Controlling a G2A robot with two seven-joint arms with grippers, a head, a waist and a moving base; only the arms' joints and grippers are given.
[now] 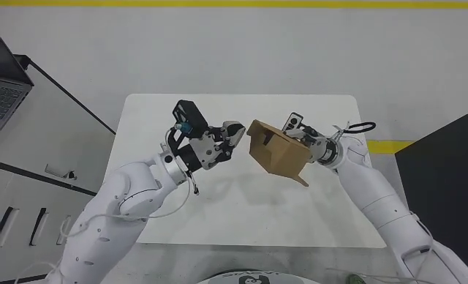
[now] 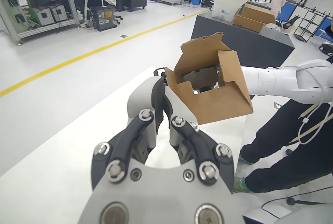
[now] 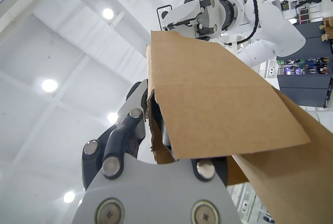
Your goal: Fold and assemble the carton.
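Top view first: the carton (image 1: 276,154) is up in the air over the white table (image 1: 219,211), a bit right of the middle, tilted, with a loose flap poking out toward 5 o'clock. The right gripper (image 1: 310,146) has it from the 3 o'clock side, clamped onto the cardboard. The left gripper (image 1: 234,134) sits at 9 o'clock of the carton, just beside its corner, and I can't tell if it's actually touching.

Left wrist view: the left gripper (image 2: 162,105) has its jaws really narrow, pads almost meeting. The carton (image 2: 216,105) is right past the fingertips, open side facing the camera, flaps up and only half folded. The right arm (image 2: 283,82) comes in behind it.

Right wrist view: the right gripper (image 3: 153,118) is closed on a carton (image 3: 221,110) wall, with one finger (image 3: 134,102) outside and the other tucked inside the box. The left gripper (image 3: 171,23) is at the carton's far edge.
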